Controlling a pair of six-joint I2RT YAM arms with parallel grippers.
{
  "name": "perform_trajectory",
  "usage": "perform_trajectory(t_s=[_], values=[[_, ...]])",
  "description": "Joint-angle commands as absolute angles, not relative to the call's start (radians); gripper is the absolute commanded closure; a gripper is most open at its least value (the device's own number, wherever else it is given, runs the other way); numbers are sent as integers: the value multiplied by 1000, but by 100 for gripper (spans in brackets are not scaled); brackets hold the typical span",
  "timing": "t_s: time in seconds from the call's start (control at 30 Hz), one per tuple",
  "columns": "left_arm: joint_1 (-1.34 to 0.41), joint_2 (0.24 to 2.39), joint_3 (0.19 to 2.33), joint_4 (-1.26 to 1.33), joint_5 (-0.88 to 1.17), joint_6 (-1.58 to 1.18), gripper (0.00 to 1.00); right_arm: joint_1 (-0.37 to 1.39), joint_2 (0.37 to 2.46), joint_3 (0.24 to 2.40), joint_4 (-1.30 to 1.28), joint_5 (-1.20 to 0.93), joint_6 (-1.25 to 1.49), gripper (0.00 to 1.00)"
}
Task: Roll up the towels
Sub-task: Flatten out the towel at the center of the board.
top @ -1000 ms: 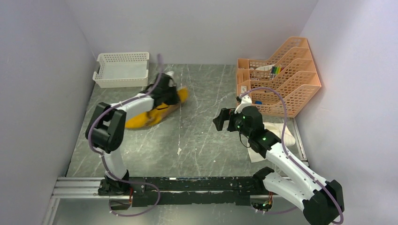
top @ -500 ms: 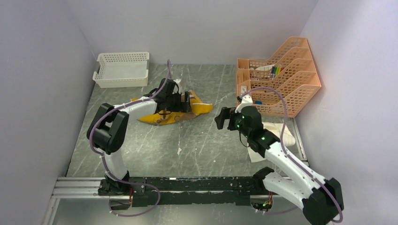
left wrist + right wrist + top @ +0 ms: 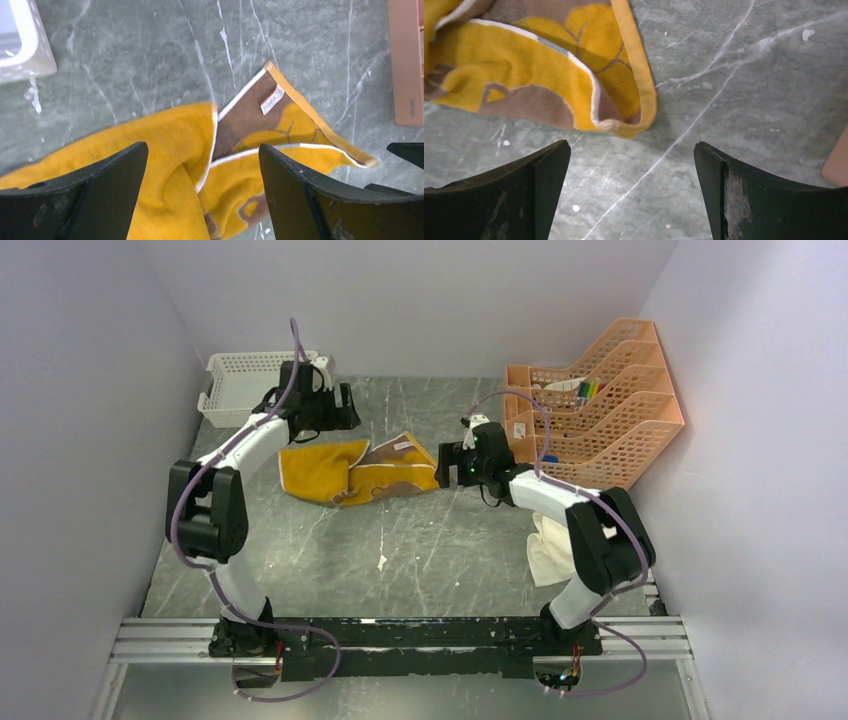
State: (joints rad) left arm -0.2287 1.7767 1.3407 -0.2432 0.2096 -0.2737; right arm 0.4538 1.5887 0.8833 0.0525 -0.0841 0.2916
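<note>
Mid table: bare table [image 3: 420, 540] on the near side of the yellow towel [image 3: 350, 468], free for either arm.
Left gripper [image 3: 202, 147]: jaws spread wide, nothing between, clear of the towel; basket [image 3: 255, 390] near on the left.
Right gripper [image 3: 631, 145]: jaws spread over bare table, towel corner just ahead; rack [image 3: 600, 400] near on the right.
Right side: cream towel [image 3: 550, 550] beside the right arm.
Edges: walls [image 3: 420, 300] left, far, right.

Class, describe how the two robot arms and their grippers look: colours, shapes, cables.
The left arm and right arm are white shells with black joints, each carrying a looping purple cable. The left gripper and right gripper have black, wedge-shaped, scuffed fingers.
</note>
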Motion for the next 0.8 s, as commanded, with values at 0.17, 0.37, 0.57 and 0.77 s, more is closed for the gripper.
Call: perform_trajectory(t_s=[0.17,0.37,0.57,0.77], values=[[-228,1976,1485,-264,222,-243,10,440,1721,961,155,-181,197,9],[-241,2011,1516,-256,249,-252,11,440,1727,986,161,-195,183,28],[-286,2099,1580,-283,302,-220,11,440,1729,984,182,-234,176,35],[-329,2160,1611,-290,258,-214,10,440,1725,976,180,-276,154,34]])
